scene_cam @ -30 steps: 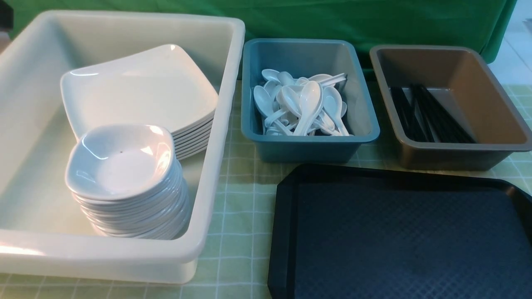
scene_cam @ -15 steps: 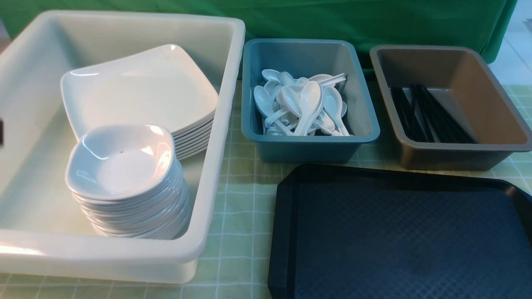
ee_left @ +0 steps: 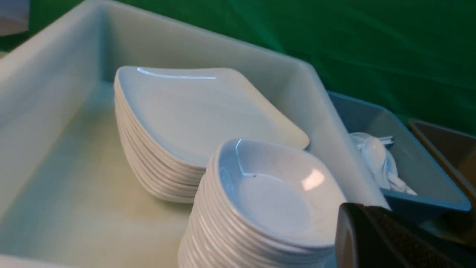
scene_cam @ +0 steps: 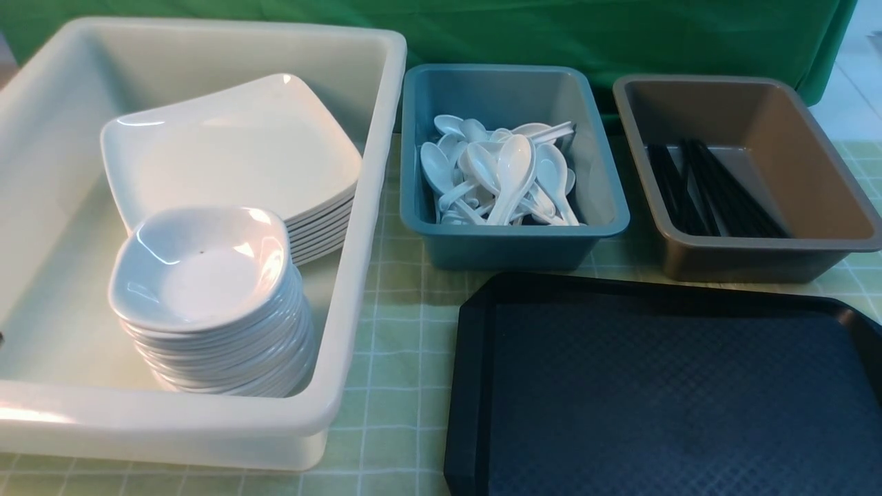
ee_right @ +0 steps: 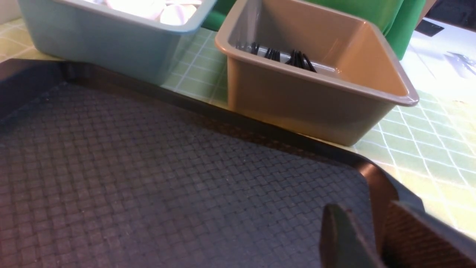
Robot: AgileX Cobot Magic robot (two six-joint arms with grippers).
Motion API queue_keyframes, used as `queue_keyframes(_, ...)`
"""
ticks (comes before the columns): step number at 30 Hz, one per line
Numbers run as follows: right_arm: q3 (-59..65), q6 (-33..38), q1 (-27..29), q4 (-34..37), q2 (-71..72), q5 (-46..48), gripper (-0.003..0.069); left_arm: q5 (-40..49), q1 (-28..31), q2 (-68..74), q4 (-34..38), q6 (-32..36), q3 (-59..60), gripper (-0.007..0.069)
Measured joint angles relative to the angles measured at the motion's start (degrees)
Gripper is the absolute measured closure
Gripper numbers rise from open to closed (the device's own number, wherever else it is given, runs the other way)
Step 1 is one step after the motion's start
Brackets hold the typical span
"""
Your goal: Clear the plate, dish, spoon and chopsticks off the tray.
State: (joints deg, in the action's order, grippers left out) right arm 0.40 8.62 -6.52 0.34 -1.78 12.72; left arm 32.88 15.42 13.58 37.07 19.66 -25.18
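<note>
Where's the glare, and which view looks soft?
Front view: bright highlights on the top dish and the tub's near rim. Left wrist view: soft overall, with a warm glint inside that dish. Right wrist view: spoons washed out, the tray tinted reddish at one side.

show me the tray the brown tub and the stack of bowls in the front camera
Tray [scene_cam: 661, 399]: front view, textured floor.
Brown tub [scene_cam: 751, 266]: front view, near outer wall.
Stack of bowls [scene_cam: 200, 282]: front view, top bowl's inside.

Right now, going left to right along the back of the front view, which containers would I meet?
White tub, then blue-grey bin of spoons, then brown bin of chopsticks.
</note>
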Motion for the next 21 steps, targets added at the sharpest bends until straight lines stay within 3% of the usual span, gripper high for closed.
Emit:
queue_keyframes(7,0.0,0.0,0.0,0.0,0.0,0.0,0.0465,-6.78,0.0,-0.06,-10.22,1.39,6.36,0.0636)
queue_keyframes(16,0.0,0.0,0.0,0.07,0.0,0.0,0.0446,-14.77,0.0,-4.16,-10.4,1.39,15.89,0.0636)
queue_keyframes(18,0.0,0.01,0.0,0.07,0.0,0.0,0.0442,-15.79,0.0,-5.82,-11.86,0.24,17.57,0.0636)
queue_keyframes(21,0.0,0.01,0.0,0.07,0.0,0.0,0.0437,-16.15,0.0,-10.42,-20.37,-9.67,21.44,0.0636)
